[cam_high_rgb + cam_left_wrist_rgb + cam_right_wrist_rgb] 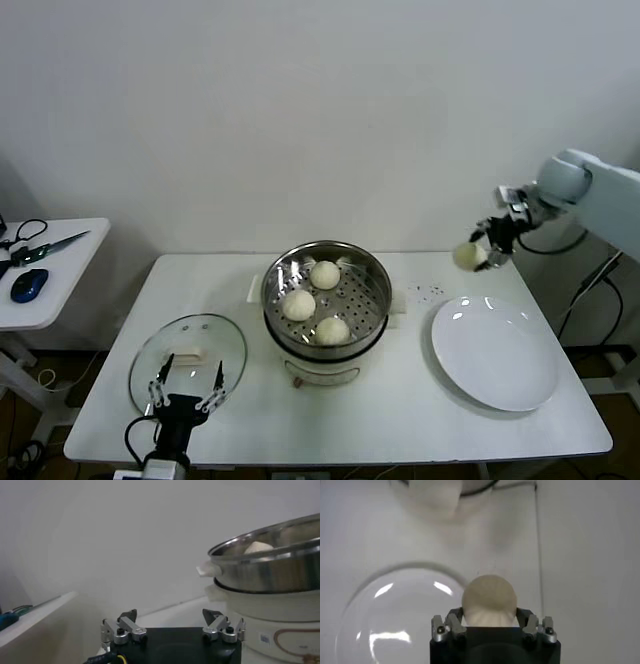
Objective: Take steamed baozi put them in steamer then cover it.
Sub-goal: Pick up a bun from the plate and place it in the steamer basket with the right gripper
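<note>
White bench [400, 410] against a pale wall: steamer [325, 297] mid-bench holds three baozi. Right gripper [497, 243] pinches a fourth baozi [468, 256] above the far right edge, beyond the plate [495, 352]. Left gripper [186, 385], spread, hovers over the cover [188, 357] at the near left edge.

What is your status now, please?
Right hand shut on last bun, raised beyond plate. Left hand open above lid. Three buns in steamer. Path clear.

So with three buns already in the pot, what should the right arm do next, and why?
Probably carry the fourth baozi left to the steamer and lower it into the bare patch of floor. The right tool holds it in the air above the table's far right, beyond the plate; the cover lies by the left tool.
</note>
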Robot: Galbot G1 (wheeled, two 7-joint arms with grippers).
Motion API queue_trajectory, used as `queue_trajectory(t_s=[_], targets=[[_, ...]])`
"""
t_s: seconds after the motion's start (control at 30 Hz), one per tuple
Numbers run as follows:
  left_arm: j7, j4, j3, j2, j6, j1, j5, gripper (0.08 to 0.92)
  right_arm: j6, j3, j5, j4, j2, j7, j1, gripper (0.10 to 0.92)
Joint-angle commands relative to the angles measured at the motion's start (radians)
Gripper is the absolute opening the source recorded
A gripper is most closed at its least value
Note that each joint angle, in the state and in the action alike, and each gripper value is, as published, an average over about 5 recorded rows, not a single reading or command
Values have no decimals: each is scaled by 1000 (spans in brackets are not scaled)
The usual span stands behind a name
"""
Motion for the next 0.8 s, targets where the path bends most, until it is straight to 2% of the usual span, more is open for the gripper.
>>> queue_trajectory(t_s=[0.03,0.37,0.8], targets=[[1,-17,24,10,-2,0,-4,823,-94,-288,393,82,278,34,287,698],[3,-1,22,18,-8,-5,-18,823,-153,-272,394,141,415,107,136,704],[7,27,9,39,-8,-16,-46,823,-149,-270,313,44,479,117,-44,704]])
